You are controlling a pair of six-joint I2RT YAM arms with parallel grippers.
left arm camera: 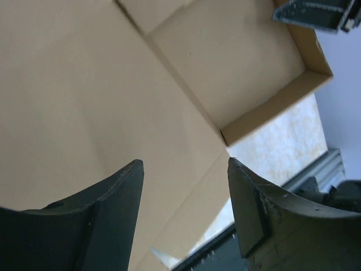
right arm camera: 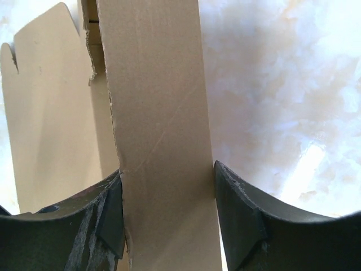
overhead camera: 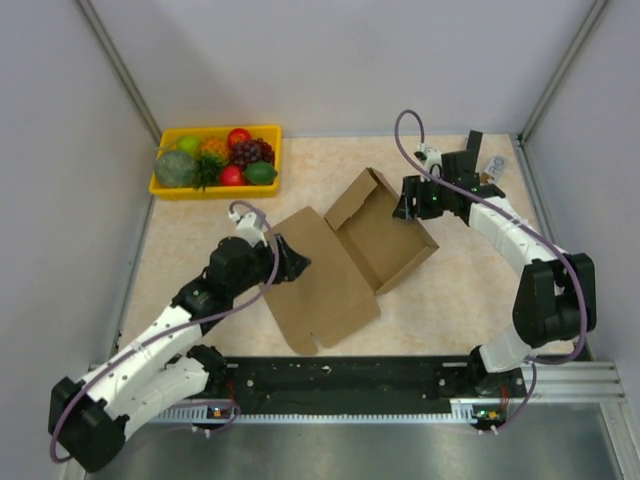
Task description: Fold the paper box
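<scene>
Far beyond your left gripper [overhead camera: 296, 262] and off to its left, a yellow tray [overhead camera: 163, 189] of fruit sits at the back of the table [overhead camera: 470, 285]. The left gripper's 2 fingers [left arm camera: 121, 186] stand apart with nothing between them. In its wrist view, the flat brown panel of the paper box [overhead camera: 335, 265] shows past the gap. From above, the fingertips are over the middle of that panel, but you cannot tell whether they touch it.

The paper box lies between your 2 grippers. Its flat panel is under the left one, and its open tray part, with raised walls, is farther to that gripper's right.

Your right gripper [overhead camera: 405, 207] is at the tray part's far right wall. In its wrist view, an upright strip of cardboard fills the gap and both pads [right arm camera: 110, 209] press against it, so this gripper is clamped on the box wall.
</scene>
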